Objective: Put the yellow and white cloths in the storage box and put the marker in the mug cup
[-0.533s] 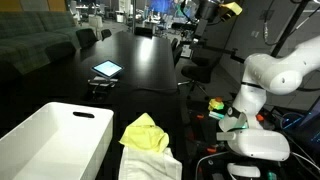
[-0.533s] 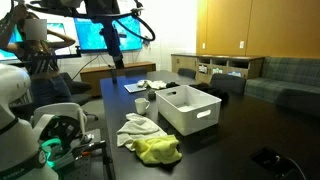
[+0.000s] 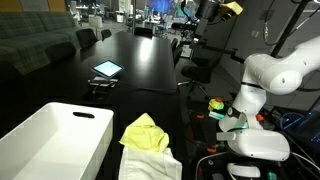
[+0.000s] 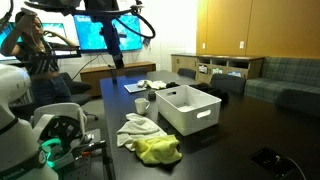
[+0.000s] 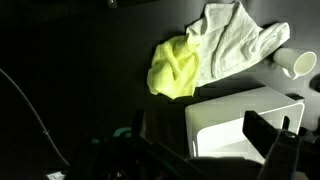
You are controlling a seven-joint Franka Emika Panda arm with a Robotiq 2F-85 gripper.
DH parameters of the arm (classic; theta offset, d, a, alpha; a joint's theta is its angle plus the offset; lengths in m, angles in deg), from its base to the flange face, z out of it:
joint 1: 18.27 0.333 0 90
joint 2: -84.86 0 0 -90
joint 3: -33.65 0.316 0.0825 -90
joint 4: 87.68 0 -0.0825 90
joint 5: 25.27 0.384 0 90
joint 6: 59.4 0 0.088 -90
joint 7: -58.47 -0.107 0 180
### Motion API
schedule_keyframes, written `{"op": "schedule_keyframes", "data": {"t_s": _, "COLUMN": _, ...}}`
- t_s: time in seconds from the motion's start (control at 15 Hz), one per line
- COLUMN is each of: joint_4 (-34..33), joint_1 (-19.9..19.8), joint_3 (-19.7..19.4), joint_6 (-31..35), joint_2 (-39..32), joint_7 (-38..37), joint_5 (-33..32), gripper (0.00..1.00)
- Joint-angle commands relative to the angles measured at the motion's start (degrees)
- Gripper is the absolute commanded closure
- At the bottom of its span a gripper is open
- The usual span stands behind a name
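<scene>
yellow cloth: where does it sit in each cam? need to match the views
In an exterior view: the yellow cloth is bottom centre, just right of the storage box.
In an exterior view: the yellow cloth is low centre, near the table's near edge, left of and below the storage box.
Wrist view: the yellow cloth is upper centre, above and left of the storage box.
Shared landmark: the storage box, beside the cloth in all three views.

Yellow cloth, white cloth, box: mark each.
yellow cloth (image 5: 175, 70), wrist view, middle of the bunched fabric
white cloth (image 5: 235, 45), wrist view, middle of the fabric
box (image 4: 200, 120), in an exterior view, outer end wall
</scene>
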Motion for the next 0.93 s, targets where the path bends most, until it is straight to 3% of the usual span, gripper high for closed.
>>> {"op": "schedule_keyframes", "data": {"t_s": 0.0, "joint_4": 1.22, "joint_1": -2.23, "joint_3": -1.71, "joint_6": 9.62, "joint_2": -7.72, "joint_7": 4.87, "joint_5": -3.84, "gripper": 0.0}}
{"op": "schedule_keyframes", "data": {"t_s": 0.27, "joint_4": 1.19, "joint_1": 0.42, "joint_3": -2.95, "joint_6": 22.93, "joint_2": -20.18, "joint_7": 6.69, "joint_5": -6.7, "gripper": 0.0}}
{"op": "schedule_keyframes", "data": {"t_s": 0.4, "joint_4": -1.02, "joint_1": 0.79, "joint_3": -1.41, "joint_6": 26.22, "joint_2": -27.66, "joint_7": 7.91, "joint_5": -5.37, "gripper": 0.0}}
{"op": "schedule_keyframes", "data": {"t_s": 0.87, "joint_4": -15.19, "joint_1": 4.08, "joint_3": 2.95, "joint_6": 30.95, "joint_2": -52.88, "joint_7": 11.63, "joint_5": -3.75, "gripper": 0.0}}
